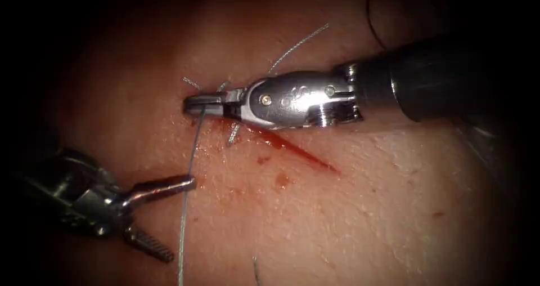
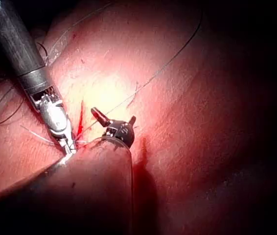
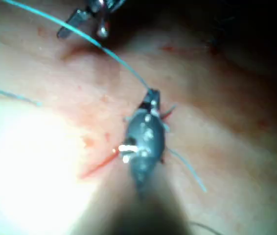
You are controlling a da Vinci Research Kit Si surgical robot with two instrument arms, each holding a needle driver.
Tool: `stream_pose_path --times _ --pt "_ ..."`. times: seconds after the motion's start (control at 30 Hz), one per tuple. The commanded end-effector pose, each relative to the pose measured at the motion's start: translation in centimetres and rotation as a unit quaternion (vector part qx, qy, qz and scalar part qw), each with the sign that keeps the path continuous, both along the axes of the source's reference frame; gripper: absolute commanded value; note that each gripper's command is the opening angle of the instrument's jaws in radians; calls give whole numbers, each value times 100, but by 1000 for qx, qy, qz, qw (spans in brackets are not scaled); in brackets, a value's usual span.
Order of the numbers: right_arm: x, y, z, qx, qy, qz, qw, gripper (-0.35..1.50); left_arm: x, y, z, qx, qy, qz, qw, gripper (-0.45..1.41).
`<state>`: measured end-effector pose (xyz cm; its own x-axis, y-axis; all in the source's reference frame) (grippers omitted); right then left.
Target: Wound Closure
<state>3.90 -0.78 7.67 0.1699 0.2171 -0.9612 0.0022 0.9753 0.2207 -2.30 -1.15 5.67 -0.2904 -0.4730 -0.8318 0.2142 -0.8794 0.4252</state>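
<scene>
Right tool point(image 1: 197, 104) clamped on thread point(image 1: 188, 179) at left end of cut point(image 1: 292, 148), frame centre. Left tool point(image 1: 169, 218) lower left, jaws wide apart, holding nothing, upper jaw tip by the thread. Needle: can't tell.

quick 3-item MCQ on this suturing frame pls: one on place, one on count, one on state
1. Where are the right end effector's jaw tips?
A. At the cut's left end
B. At the cut's right end
C. Off the tissue

2. How many tools are in the endoscope view?
A. One
B. Two
C. Three

3. The left end effector's jaws are:
A. Open, holding nothing
B. Shut on the thread
C. Shut on the tissue

Answers:
1 A: the right end effector sits at the left end of the cut, shut on the thread.
2 B: one enters from each side.
3 A: the left end effector is spread beside the thread.
</scene>
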Motion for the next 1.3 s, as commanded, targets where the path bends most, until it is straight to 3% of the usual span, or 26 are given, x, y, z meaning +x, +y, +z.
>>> stream_pose_path --times 0.03,0.23,0.83,0.9,1.0,1.3 --pt "9 3 6 1 -2 -3 1000 -35 -6 -5 5 -2 -2 1 1000 78" --pt "16 18 10 4 -13 -11 1000 -35 -6 -4 -2 -17 -16 -9 1000 73" --pt "29 25 19 4 -32 -19 999 -35 -9 -11 -17 -31 -37 -15 999 66" --pt "29 24 20 3 -32 -19 999 -35 -9 -12 -20 -32 -40 -13 999 61" --pt "29 24 21 3 -34 -20 999 -35 -8 -12 -23 -39 -42 -8 998 39" --pt "25 29 24 2 -35 -19 999 -35 -5 -19 -28 -38 -45 -4 998 41"
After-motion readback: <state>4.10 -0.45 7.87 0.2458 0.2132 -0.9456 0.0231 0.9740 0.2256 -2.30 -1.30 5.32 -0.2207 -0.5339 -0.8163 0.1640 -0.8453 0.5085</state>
